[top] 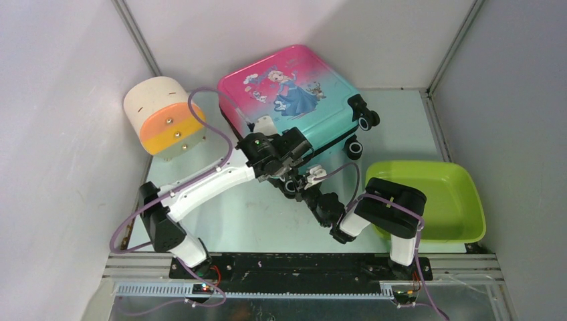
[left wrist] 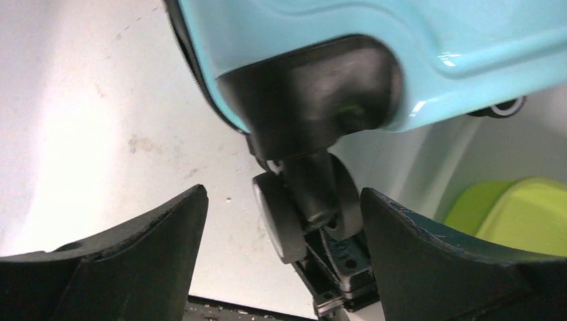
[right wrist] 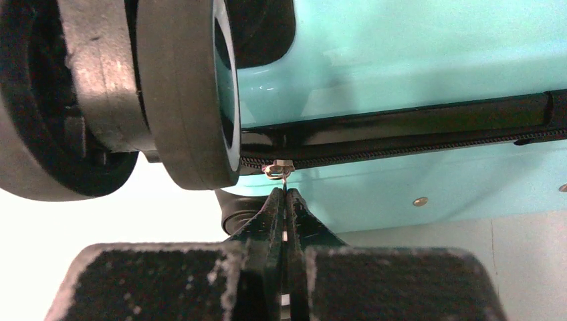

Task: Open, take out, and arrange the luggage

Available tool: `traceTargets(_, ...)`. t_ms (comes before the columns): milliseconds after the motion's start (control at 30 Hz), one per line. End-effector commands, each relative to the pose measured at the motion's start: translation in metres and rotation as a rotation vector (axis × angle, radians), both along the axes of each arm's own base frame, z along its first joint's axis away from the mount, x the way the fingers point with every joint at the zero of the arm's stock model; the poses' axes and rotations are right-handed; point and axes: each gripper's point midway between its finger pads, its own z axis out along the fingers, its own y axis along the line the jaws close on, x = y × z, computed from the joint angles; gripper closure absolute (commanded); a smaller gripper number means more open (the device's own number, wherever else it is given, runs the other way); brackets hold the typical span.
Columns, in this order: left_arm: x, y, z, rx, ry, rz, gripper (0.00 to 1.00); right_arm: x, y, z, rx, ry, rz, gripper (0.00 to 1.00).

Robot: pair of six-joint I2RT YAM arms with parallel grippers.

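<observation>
Right fingers (right wrist: 267, 227) are pinching the suitcase (right wrist: 401, 67) zipper pull (right wrist: 279, 169); at ten o'clock, wide-open left fingers (left wrist: 140, 247) are straddling a wheel (left wrist: 277, 221).

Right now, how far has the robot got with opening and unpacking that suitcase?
Done: nothing that shows; the luggage is closed, its halves together. In hand: the right gripper pinches the zipper pull, with closed zip teeth running on beyond it; the left gripper stands open either side of a corner wheel, gripping nothing. Left: unzipping all round, lifting the lid, taking out whatever is inside and arranging it.
</observation>
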Motion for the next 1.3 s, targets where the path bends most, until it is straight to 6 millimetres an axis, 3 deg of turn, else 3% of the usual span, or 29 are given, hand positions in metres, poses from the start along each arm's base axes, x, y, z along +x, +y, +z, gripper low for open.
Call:
traceTargets(0,-0.008,0.026,-0.009,0.020,0.032,0.140,0.11,0.001,-0.007,0.011,0.033,-0.019,-0.027,1.00)
traceTargets(133,-0.006,0.024,-0.023,-0.025,0.048,0.152,0.14,0.001,-0.008,0.009,0.030,-0.014,-0.030,1.00)
traceTargets(467,0.006,0.020,-0.036,-0.015,0.040,0.109,0.19,0.000,-0.007,0.005,0.019,-0.011,-0.020,1.00)
traceTargets(533,0.007,0.025,-0.036,0.011,0.029,0.106,0.26,0.001,-0.007,0.006,0.017,-0.013,-0.021,1.00)
traceTargets(733,0.006,0.037,-0.029,0.055,0.000,0.093,0.60,0.003,-0.012,0.007,0.013,-0.018,-0.032,1.00)
traceTargets(833,0.005,0.044,-0.026,0.072,-0.010,0.084,0.78,0.006,-0.019,0.006,0.007,-0.018,-0.050,1.00)
traceTargets(967,-0.001,0.054,-0.025,0.105,-0.006,0.070,0.94,0.011,-0.032,0.009,-0.026,-0.039,-0.084,1.00)
traceTargets(1133,-0.010,0.070,-0.024,0.117,-0.026,0.052,1.00,0.017,-0.047,0.007,-0.035,-0.032,-0.124,1.00)
traceTargets(1267,-0.012,0.067,-0.016,0.058,-0.072,-0.008,1.00,0.020,-0.048,0.004,-0.040,-0.028,-0.113,1.00)
